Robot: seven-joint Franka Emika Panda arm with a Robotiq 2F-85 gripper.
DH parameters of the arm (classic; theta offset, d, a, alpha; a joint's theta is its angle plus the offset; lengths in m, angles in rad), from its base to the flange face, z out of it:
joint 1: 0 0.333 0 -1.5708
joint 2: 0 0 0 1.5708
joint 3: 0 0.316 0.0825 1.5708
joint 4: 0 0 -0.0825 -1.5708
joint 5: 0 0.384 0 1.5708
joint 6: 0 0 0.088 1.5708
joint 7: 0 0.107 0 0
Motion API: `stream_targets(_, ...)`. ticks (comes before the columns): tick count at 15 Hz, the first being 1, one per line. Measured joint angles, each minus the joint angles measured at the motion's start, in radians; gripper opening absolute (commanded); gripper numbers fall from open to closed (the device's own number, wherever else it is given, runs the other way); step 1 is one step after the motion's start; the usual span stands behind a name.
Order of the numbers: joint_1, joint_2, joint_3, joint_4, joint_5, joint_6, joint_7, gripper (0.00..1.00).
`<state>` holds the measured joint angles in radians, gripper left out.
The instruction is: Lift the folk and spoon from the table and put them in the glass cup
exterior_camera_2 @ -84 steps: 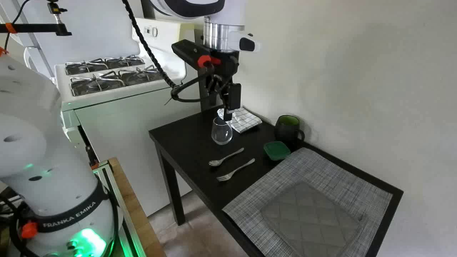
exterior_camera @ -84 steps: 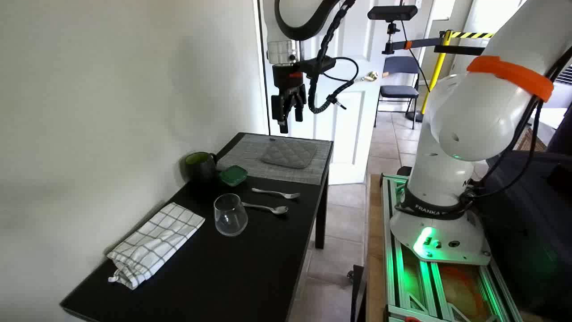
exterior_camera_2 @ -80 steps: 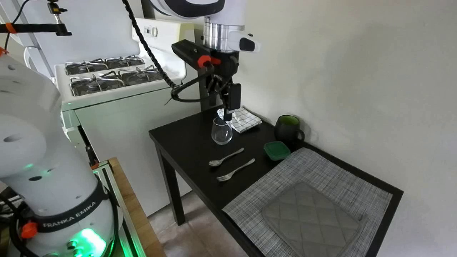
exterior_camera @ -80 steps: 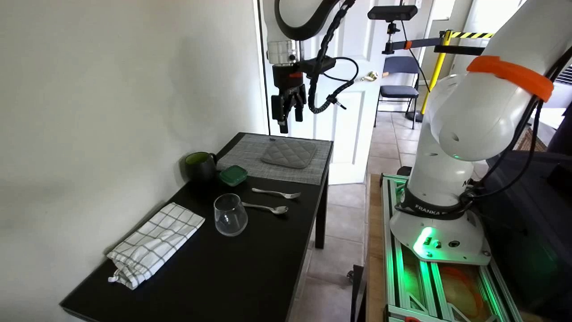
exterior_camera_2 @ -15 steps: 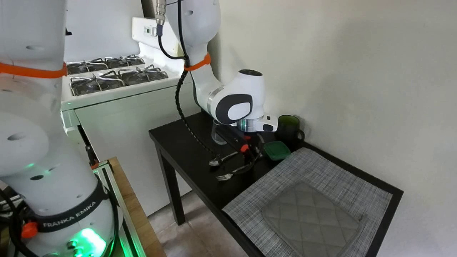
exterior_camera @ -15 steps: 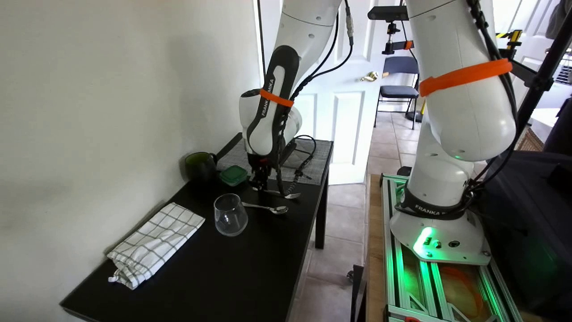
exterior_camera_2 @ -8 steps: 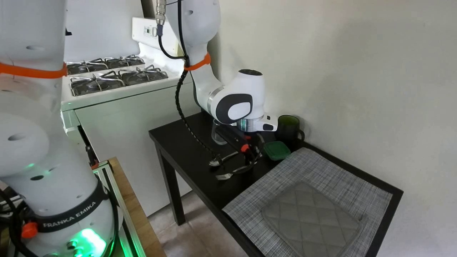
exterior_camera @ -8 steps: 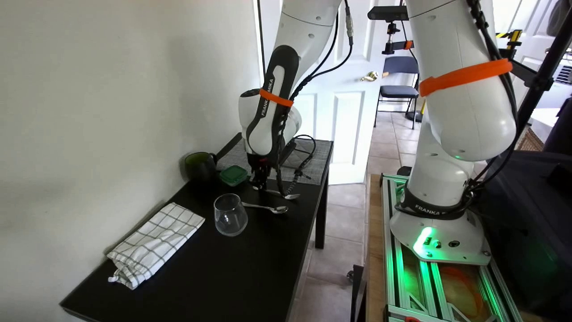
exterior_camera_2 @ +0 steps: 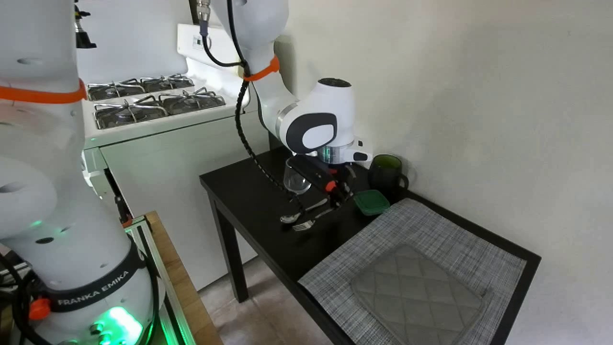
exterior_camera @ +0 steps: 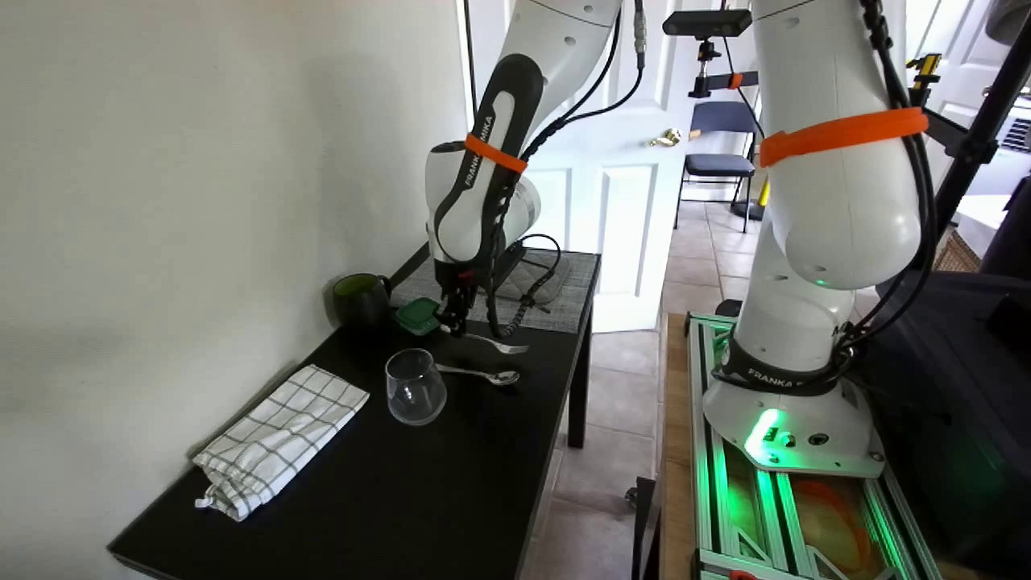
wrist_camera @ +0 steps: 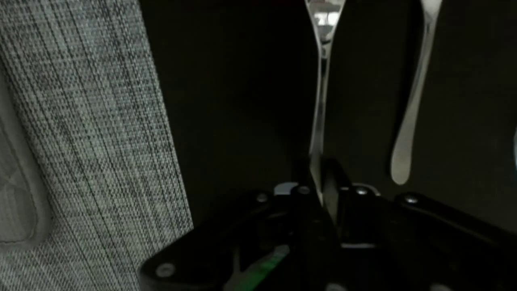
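- wrist view: the gripper [wrist_camera: 320, 173] sits at the bottom edge, its fingertips pinching the handle end of the metal fork [wrist_camera: 318, 139], whose head passes the top edge.
- to the right of the fork, apart from it, lies the metal spoon [wrist_camera: 404, 153], its rounded handle end nearest the gripper.
- on the left, a gray woven placemat [wrist_camera: 101, 133] covers part of the black table [wrist_camera: 242, 101], with a corner of a quilted gray mat [wrist_camera: 16, 202] on it.
- in an exterior view, the panda arm [exterior_camera: 463, 234] bends down over the table, and the fork slants out from the fingertips; whether its tines touch the tabletop is hard to tell.
- there too, the stemless glass [exterior_camera: 416, 395] stands upright near the spoon's handle end; a checked cloth [exterior_camera: 282, 435] lies near the wall [exterior_camera: 201, 201], and a dark mug [exterior_camera: 362, 310] with a green inside stands just beside a green lidded container [exterior_camera: 416, 316].
- in an exterior view, a white stove [exterior_camera_2: 182, 163] stands near the table's far end; the wrist camera [exterior_camera_2: 311, 173] hides part of the glass, and the fork's tines show near the spoon's bowl.
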<state>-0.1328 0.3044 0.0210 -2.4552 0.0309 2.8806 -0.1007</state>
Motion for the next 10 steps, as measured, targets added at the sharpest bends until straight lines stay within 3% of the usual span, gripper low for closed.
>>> stream_targets(5, -0.052, -0.114, 0.079, -0.034, 0.135, 0.000, -0.132, 0.03)
stream_targets(10, -0.101, -0.223, 0.219, -0.061, 0.487, 0.000, -0.378, 0.03)
